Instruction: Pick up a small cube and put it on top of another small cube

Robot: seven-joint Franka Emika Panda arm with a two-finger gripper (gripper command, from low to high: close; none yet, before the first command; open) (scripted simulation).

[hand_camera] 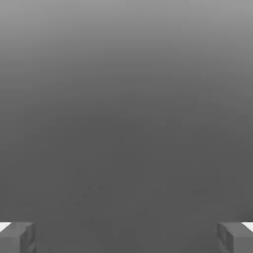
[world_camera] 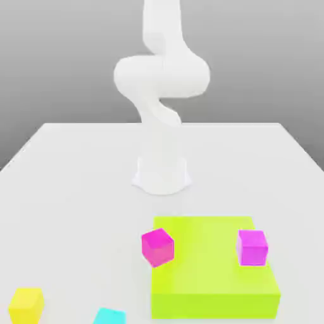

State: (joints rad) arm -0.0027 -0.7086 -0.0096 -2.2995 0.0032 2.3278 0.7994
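Several small cubes lie toward the front of the white table (world_camera: 76, 164). A magenta cube (world_camera: 157, 247) sits tilted at the left edge of a flat lime block (world_camera: 209, 278). A lighter magenta cube (world_camera: 252, 247) rests on that block's right side. A yellow cube (world_camera: 26, 305) and a cyan cube (world_camera: 109, 316) lie on the table at the front left. In the hand view my gripper (hand_camera: 126, 239) is open, its two grey fingertips (hand_camera: 17, 237) far apart with nothing between them, facing a plain grey background.
The arm's white base (world_camera: 161, 171) stands at the table's middle, and its body bends upward behind the cubes. The lime block is large, low and raised above the table surface.
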